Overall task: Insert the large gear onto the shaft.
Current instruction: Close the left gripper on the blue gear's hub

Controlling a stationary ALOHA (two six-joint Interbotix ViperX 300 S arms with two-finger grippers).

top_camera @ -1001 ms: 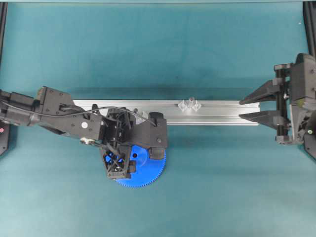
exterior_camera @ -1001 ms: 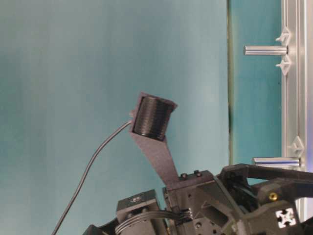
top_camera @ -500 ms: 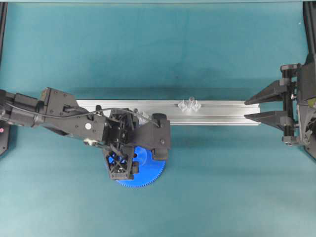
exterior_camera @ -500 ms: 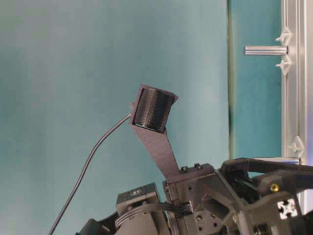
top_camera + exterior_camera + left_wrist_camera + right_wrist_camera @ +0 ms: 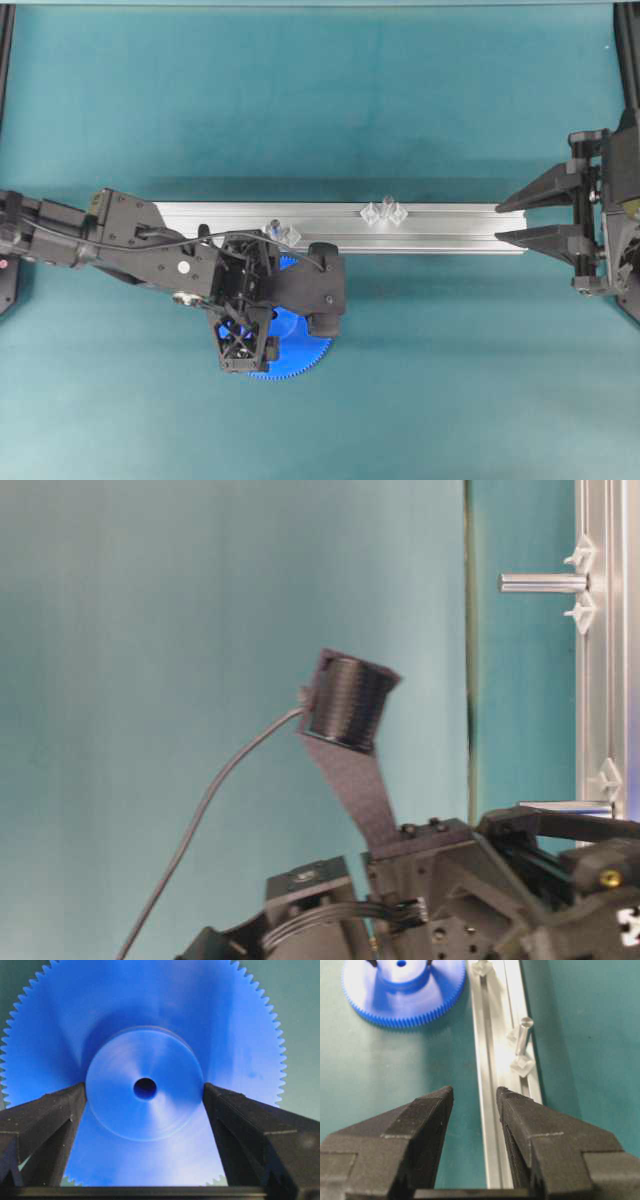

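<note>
From overhead, the black left gripper (image 5: 290, 315) hangs over the big bright-blue toothed plastic gear (image 5: 292, 342), which lies flat on the teal mat beside the silver aluminium rail (image 5: 440, 226), handy for lifting. Its wrist camera shows both fingers (image 5: 47, 1120) spread wide astride the raised hub, not yet pinching. The right wrist view has the right gripper (image 5: 472, 1105) parted and empty, well short of the thin silver upright shaft (image 5: 522, 1035).

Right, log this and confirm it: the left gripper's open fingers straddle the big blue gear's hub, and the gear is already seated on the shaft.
Wrong on one count: the large gear is not on a shaft. It lies flat on the mat beside the rail, as the overhead view shows. The left gripper does straddle the hub with open fingers.
</note>
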